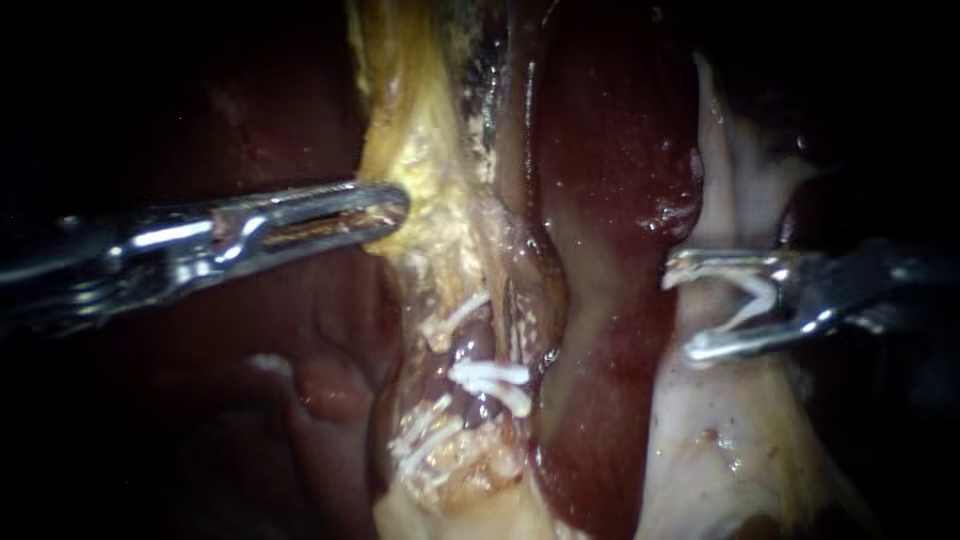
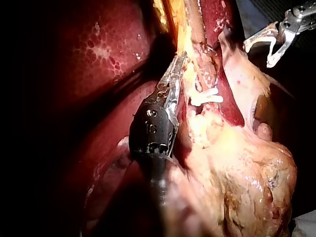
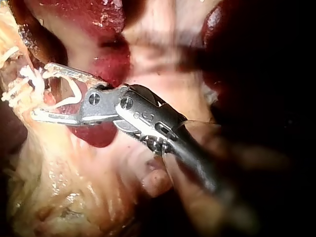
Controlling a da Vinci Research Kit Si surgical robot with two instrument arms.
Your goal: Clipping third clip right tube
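My left hand (image 1: 385, 210) grips yellow tissue (image 1: 410, 130); my right hand (image 1: 680, 312), wide, carries a clip (image 1: 755, 290). Closing here could catch red tissue (image 1: 600, 300), missing the tube (image 1: 475, 345).

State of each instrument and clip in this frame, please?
left instrument: jaws shut on yellow tissue.
right instrument: jaws spread, holding loaded clip.
loaded clip: open, not yet on a tube.
placed clips: closed across the tube.
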